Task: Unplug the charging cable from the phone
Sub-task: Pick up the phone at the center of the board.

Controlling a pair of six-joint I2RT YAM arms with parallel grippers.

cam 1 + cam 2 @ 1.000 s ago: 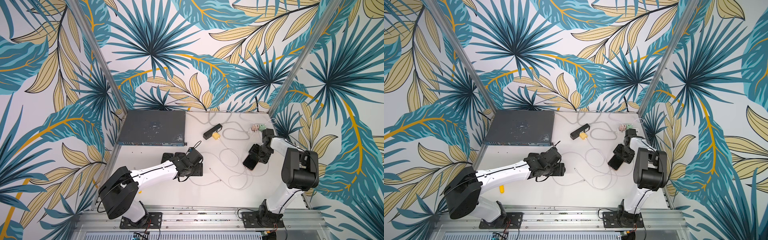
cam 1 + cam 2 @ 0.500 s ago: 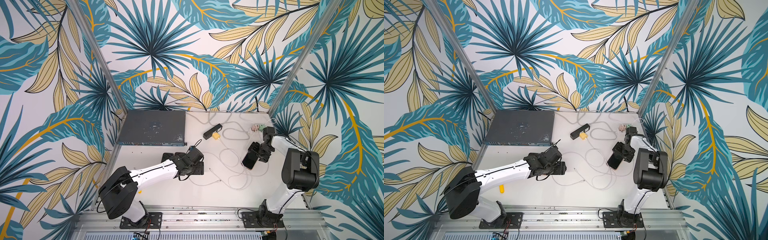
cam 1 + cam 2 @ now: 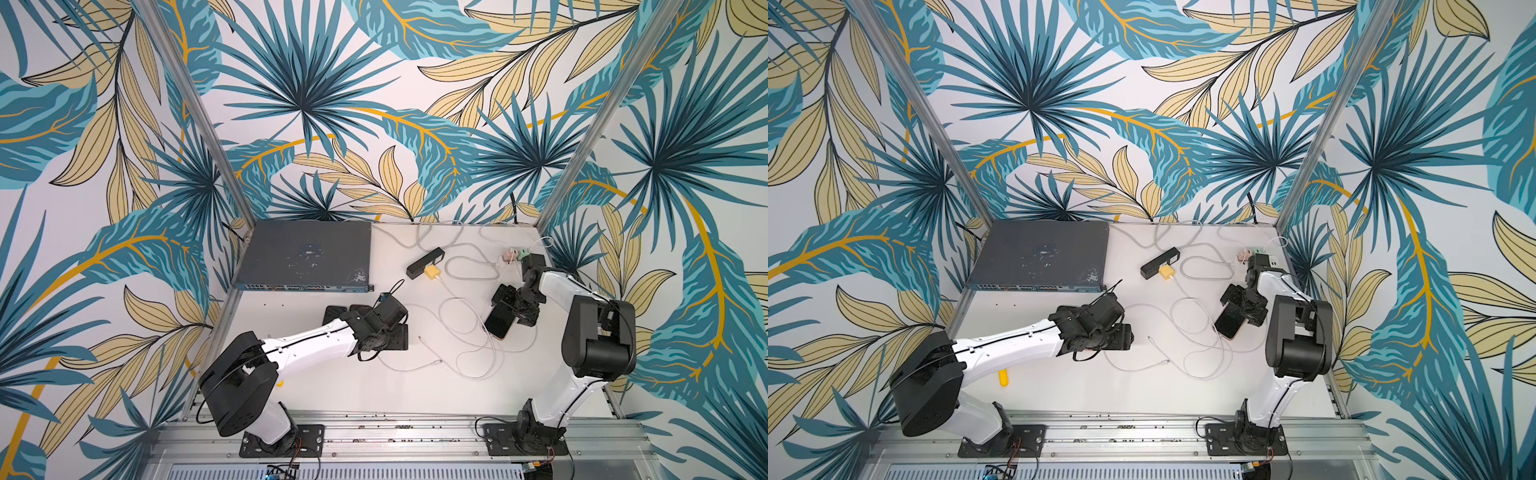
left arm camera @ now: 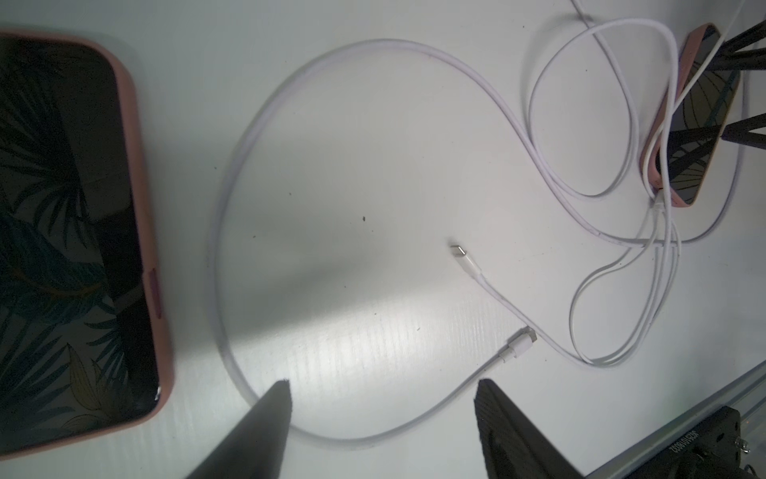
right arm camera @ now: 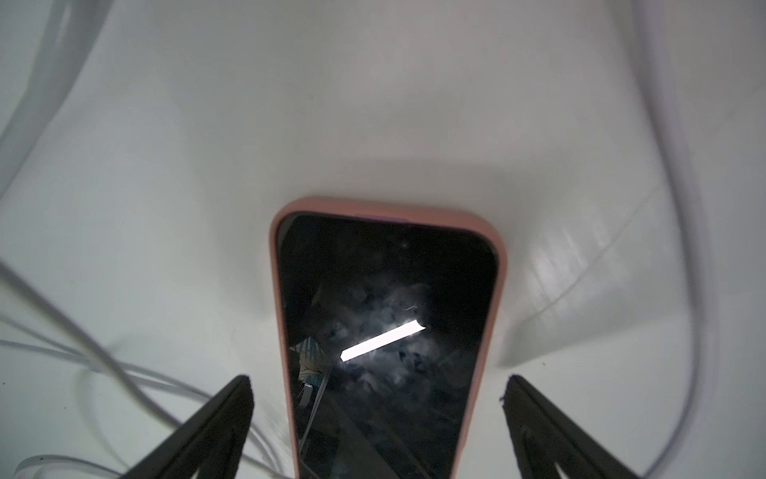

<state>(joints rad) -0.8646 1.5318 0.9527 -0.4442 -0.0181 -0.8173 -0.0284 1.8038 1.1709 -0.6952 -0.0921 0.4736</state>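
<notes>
Over the phone (image 3: 498, 326), which was laid flat and screen-up on the white table (image 3: 415, 395), the right gripper (image 5: 378, 379) was held with its fingers spread wide, one off each long edge and neither pressed against it. The phone's long axis was seen running straight out from between those fingers. At its far end no plug could be made out, though the charging cable (image 4: 592, 195) was looped just beside it. Two bare connectors (image 4: 462, 257) were seen between the phone and the left gripper (image 4: 382, 383), likewise parted and empty. The right arm was judged far nearer.
</notes>
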